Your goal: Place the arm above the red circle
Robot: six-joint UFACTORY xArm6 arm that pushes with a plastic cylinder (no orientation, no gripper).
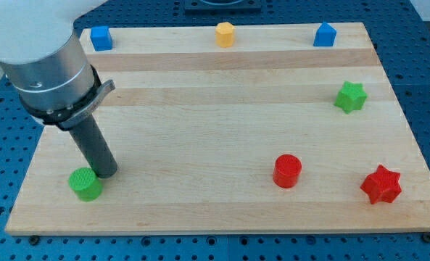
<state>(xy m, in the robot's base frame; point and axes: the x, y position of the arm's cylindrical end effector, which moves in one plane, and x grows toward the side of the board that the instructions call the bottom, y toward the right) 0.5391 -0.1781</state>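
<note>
The red circle (pixel 287 171) is a short red cylinder on the wooden board (pixel 215 101), at the lower right of the middle. My tip (pixel 106 174) is far to its left, at the board's lower left, right beside a green circle block (pixel 85 184) and touching or nearly touching its upper right edge. The rod rises up and to the left into the grey arm body (pixel 44 69).
A red star (pixel 381 185) lies at the lower right. A green star (pixel 350 96) is at the right. Along the view's top edge stand a blue cube (pixel 101 38), an orange hexagon block (pixel 225 34) and a blue triangle block (pixel 324 35).
</note>
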